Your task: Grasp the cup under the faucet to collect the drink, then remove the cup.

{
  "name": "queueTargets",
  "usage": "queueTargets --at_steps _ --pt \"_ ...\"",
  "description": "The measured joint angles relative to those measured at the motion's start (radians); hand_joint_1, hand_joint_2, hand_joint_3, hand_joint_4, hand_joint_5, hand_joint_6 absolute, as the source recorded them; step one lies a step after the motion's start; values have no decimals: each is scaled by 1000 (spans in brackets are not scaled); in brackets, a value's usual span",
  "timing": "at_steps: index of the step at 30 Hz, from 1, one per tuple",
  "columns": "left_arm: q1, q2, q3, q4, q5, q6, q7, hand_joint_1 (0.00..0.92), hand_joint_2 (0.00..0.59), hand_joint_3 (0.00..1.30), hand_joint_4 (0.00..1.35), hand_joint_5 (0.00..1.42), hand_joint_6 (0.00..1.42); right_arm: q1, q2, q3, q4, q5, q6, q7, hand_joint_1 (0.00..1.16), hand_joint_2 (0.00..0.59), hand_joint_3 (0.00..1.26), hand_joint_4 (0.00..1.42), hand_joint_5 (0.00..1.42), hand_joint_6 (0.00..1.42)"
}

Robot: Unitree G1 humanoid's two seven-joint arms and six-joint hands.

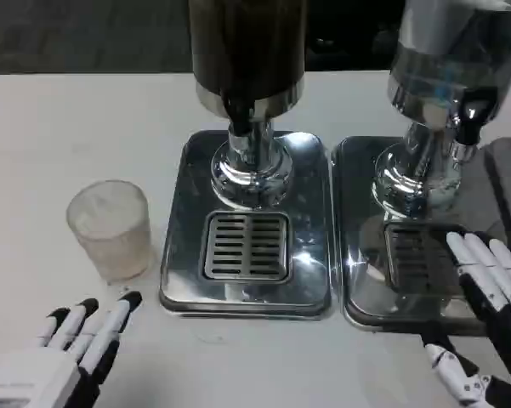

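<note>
The white surface [34,127] carries two drink dispensers side by side. The dark dispenser [247,51] stands at twelve o'clock on a steel tray [178,221], its faucet [238,115] hanging over the slotted grate [246,246] so drips fall through. The clear dispenser [446,59] stands at two o'clock on its own tray [357,255]. The cup [110,229] sits upright at nine o'clock, on the surface just beside the dark dispenser's tray, not under either faucet, so it must be moved before filling. The left hand [72,353] lies at seven o'clock, near the cup but apart from it, fingers spread and holding nothing, probably poised to grasp. The right hand [493,314] waits at four o'clock over the second tray, fingers extended and empty.
</note>
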Motion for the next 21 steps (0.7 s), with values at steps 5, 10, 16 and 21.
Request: queueTargets --at_steps 5,10,16,21 --pt "2 0 0 0 -1 0 0 0 104 0 0 0 0 -8 -10 -2 6 36 5 1 206 506 0 0 0 0" --pt "1 1 1 0 -8 0 0 0 104 0 0 0 0 -11 -22 -10 9 51 5 1 214 507 0 0 0 0" --pt "0 1 5 1 -35 -4 18 0 51 0 0 0 0 -9 -20 -7 9 52 4 0 222 507 0 0 0 0" --pt "-18 1 24 31 -49 -64 103 0 40 0 0 0 0 -8 -3 9 9 52 5 0 248 498 0 0 0 0"
